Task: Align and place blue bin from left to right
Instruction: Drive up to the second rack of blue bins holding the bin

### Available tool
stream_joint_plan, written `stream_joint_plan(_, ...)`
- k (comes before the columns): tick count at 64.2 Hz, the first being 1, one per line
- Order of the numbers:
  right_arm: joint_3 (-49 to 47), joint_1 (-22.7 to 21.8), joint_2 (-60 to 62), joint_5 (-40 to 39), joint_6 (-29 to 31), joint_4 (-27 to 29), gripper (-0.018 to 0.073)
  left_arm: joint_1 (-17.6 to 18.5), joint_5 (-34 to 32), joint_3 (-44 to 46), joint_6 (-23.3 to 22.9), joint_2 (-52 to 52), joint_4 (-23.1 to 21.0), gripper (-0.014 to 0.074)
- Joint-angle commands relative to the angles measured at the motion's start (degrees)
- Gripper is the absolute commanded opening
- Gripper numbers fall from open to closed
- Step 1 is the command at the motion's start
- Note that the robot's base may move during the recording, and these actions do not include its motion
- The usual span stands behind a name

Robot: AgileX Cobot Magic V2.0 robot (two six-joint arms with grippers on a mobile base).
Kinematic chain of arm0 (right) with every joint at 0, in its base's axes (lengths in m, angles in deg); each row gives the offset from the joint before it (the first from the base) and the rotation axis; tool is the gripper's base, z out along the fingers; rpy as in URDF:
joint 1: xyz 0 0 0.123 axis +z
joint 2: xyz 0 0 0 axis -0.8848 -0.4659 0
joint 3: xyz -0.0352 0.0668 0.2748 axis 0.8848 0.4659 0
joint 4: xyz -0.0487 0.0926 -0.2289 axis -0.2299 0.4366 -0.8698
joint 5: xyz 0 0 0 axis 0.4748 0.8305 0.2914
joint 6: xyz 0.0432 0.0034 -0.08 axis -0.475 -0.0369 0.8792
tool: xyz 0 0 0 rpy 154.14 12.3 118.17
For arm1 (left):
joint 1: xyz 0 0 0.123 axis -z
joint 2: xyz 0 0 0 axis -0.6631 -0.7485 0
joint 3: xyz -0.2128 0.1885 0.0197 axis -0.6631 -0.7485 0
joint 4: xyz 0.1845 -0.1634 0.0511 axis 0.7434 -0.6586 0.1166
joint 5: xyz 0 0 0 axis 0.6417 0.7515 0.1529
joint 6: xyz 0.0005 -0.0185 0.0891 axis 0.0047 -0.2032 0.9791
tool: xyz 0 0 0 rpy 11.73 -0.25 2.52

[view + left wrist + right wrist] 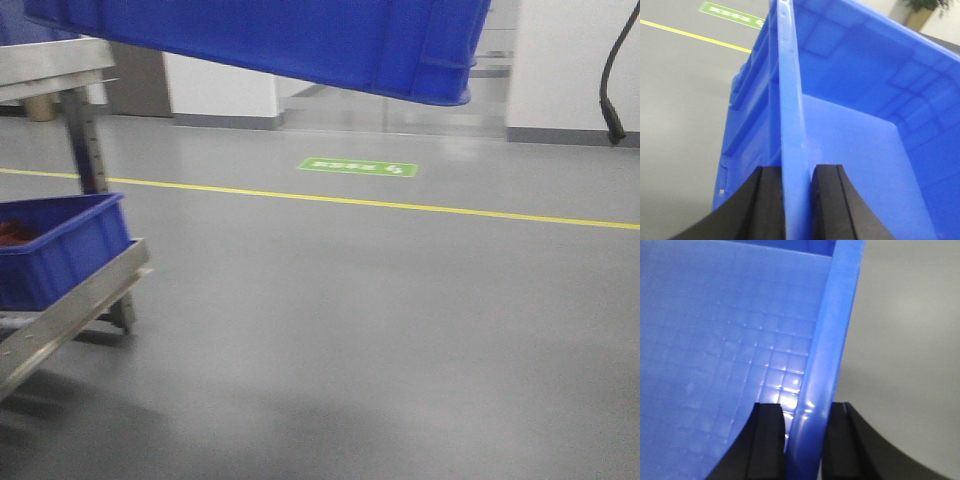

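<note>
blue bin (300,40) held up off the grey floor (350,350) by both grippers, tilted, at the top of the front view.
left gripper (796,172) is clamped on the bin's rim, one black finger on each side; right gripper (805,407) pinches another stretch of rim likewise. a second crate (60,250) sits on the metal rack (70,300) at left.
</note>
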Motion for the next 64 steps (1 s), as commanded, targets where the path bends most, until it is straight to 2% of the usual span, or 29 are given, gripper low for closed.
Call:
stream_joint_plan(1,-0.7,1.1,1.5,-4.6,2.1,4.5,-0.0152,0.5,-7.5,0.7,0.3,-0.2,-3.0,-0.0111)
stream_joint_plan(64,-0.7,1.1,1.5,-5.0,2.1,4.5,-0.0152,0.5,-8.9,0.7,0.3,-0.8,-3.0,-0.0111)
